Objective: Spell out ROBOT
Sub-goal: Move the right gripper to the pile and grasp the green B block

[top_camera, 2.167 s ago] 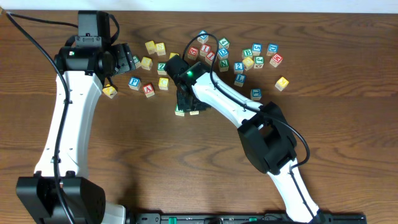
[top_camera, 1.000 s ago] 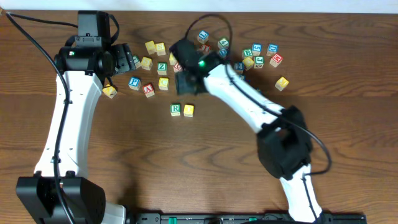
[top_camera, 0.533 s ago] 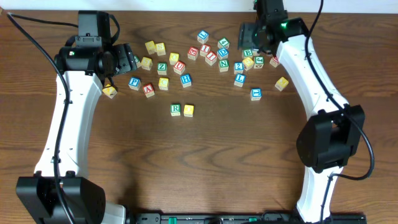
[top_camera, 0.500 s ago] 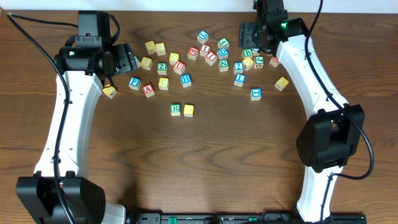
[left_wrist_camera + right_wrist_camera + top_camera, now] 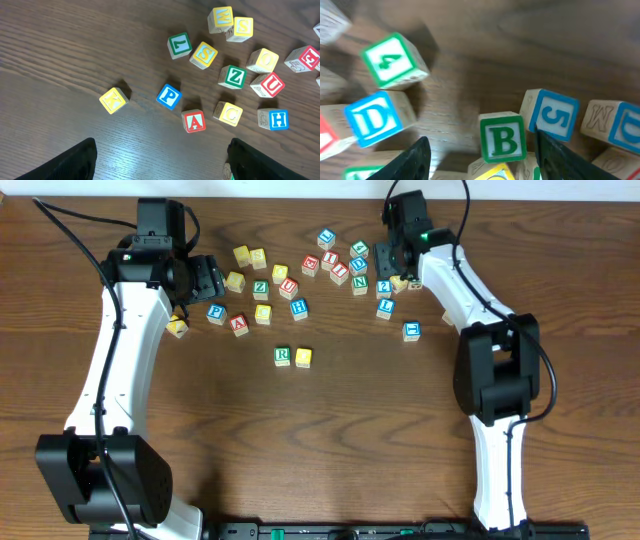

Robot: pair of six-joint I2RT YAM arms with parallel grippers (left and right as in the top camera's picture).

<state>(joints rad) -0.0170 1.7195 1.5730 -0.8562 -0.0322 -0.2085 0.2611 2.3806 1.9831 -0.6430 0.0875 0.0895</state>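
Note:
A green R block (image 5: 283, 356) and a yellow O block (image 5: 303, 357) lie side by side mid-table. My right gripper (image 5: 397, 258) is open over the back right cluster. In the right wrist view its fingers (image 5: 487, 162) straddle a green B block (image 5: 502, 136), with a blue 5 block (image 5: 555, 117) beside it. My left gripper (image 5: 203, 278) is open and empty over the back left cluster. The left wrist view (image 5: 160, 170) shows another yellow O block (image 5: 263, 60) among the loose letters. I cannot pick out a T block.
Loose blocks lie along the back: yellow K (image 5: 112, 100), blue P (image 5: 169, 96), red A (image 5: 193, 120), green Z (image 5: 233, 77), red U (image 5: 271, 85), blue H (image 5: 274, 119). A blue D (image 5: 375, 119) and a green 4 (image 5: 394, 59) lie left of the B.
My right arm left the R and O blocks mid-table and swung to the back right cluster, now low over the B block. The left arm shifted slightly right.

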